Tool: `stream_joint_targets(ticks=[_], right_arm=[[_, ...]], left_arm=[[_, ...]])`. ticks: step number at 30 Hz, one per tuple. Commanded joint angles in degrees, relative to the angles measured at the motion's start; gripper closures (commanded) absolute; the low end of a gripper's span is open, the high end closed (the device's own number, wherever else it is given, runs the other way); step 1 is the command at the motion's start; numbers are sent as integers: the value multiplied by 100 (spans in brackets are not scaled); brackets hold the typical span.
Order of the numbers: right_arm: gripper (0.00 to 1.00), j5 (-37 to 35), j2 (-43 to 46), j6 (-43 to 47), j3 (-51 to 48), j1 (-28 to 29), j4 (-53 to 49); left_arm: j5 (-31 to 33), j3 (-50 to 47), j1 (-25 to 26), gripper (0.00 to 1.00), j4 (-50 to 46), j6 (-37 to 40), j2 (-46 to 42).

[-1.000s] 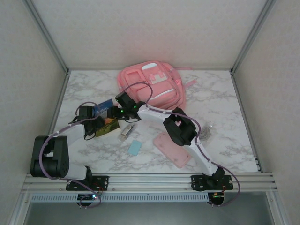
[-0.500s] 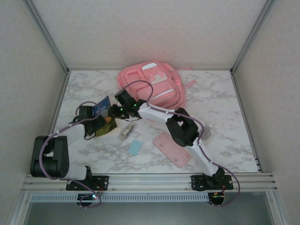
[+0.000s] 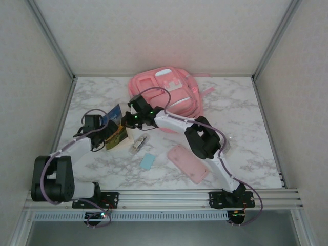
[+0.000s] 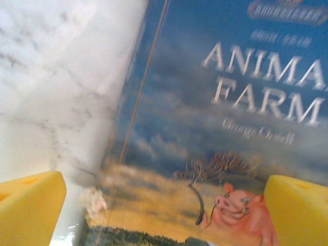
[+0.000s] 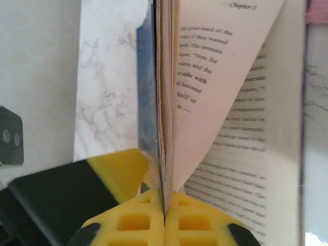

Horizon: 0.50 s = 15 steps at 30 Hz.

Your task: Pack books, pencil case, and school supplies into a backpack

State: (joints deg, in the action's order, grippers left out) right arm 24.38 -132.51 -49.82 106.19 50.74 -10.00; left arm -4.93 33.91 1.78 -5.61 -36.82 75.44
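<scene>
One thin paperback, the landscape book, is pinched at its edge between the clenched yellow right fingers. Its glossy blue cover is closed against the page block and one printed leaf is fanned away. It is held tilted above the marbled surface, near the pink fabric backpack. The cover faces the left fingers, which are spread wide and released.

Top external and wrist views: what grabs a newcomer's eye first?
The Animal Farm book, left of centre in the top view, fans open with the right pincer shut on its edge. The left pincer gapes wide over its cover. Behind them lies the big pink backpack, far middle.
</scene>
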Motion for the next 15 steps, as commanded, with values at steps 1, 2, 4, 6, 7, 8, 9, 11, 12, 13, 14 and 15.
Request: stream_joint_targets(ticks=[1, 2, 4, 6, 7, 8, 9, 11, 12, 13, 14, 15], right_arm=[[100, 796, 817, -82, -150, -316, 537], [100, 1013, 877, -134, -179, -404, 595], [100, 1438, 1048, -313, -362, -611, 879], [100, 1619, 1227, -430, -606, -762, 1087], [100, 1680, 1322, -457, -725, -772, 1156], [100, 1712, 1397, -489, -849, -948, 1226], [100, 1749, 1501, -534, -1002, -1030, 1313], [100, 1804, 1661, -647, -1304, -1184, 1563], [100, 1823, 1744, -697, -1472, -1251, 1672], [100, 1836, 1824, -737, -1613, -1314, 1752], [100, 1846, 1878, -763, -1740, -1362, 1829], [100, 1859, 1939, -807, -1873, -1418, 1920]], left_arm=[[-277, 243, -22, 0, 455, -198, -383], [-370, 263, -26, 0, 590, -231, -377], [-729, 302, -21, 0, 962, -341, -253], [-1106, 289, -27, 0, 1405, -537, -8], [-1331, 253, -21, 0, 1699, -688, 142], [-1501, 200, -12, 0, 1996, -819, 267], [-1691, 120, -1, 0, 2384, -1004, 409], [-1936, 23, 46, 1, 2967, -1246, 621], [-2000, -10, 93, 1, 3179, -1306, 682], [-2029, -23, 158, 1, 3354, -1336, 723], [-2051, -20, 209, 2, 3478, -1339, 748], [-2069, 0, 275, 2, 3569, -1347, 772]])
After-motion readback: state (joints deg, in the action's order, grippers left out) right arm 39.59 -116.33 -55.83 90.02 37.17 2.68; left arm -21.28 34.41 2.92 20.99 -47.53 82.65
